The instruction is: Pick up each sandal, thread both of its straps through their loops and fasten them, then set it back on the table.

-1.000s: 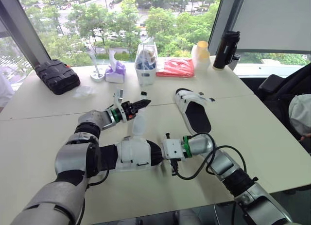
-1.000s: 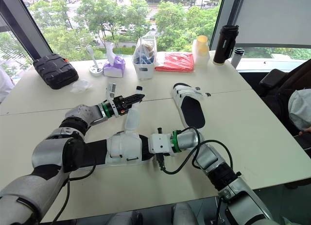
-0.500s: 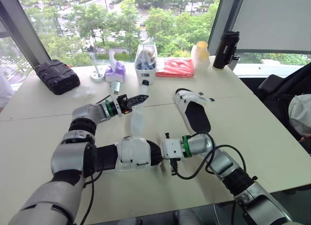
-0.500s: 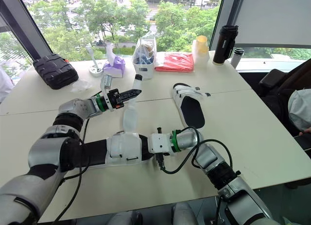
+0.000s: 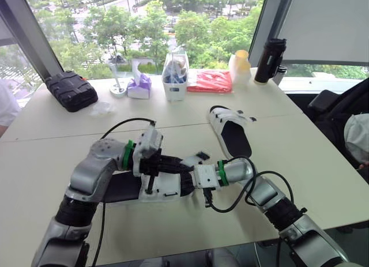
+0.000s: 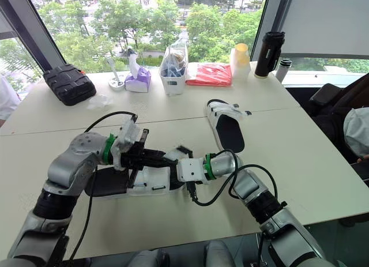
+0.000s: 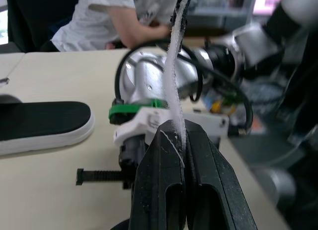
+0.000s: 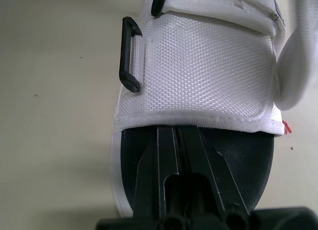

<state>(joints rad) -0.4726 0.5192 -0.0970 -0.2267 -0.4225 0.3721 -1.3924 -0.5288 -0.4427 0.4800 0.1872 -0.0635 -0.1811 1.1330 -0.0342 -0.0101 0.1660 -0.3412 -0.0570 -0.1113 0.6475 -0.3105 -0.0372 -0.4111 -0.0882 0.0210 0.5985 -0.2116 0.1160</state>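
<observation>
At the table's (image 5: 323,163) front edge, the right gripper (image 8: 178,133) rested shut in the sandal (image 8: 198,66) to steady it while the left gripper (image 7: 179,130) pinched its strap (image 7: 175,66) upright for threading

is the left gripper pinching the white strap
Yes, the left gripper is shut on the white strap, which stands up from between its fingers.

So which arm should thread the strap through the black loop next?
Left. The left claw pinches the white strap; the right claw lies shut on the footbed of the sandal, near the black loop, probably steadying it.
</observation>
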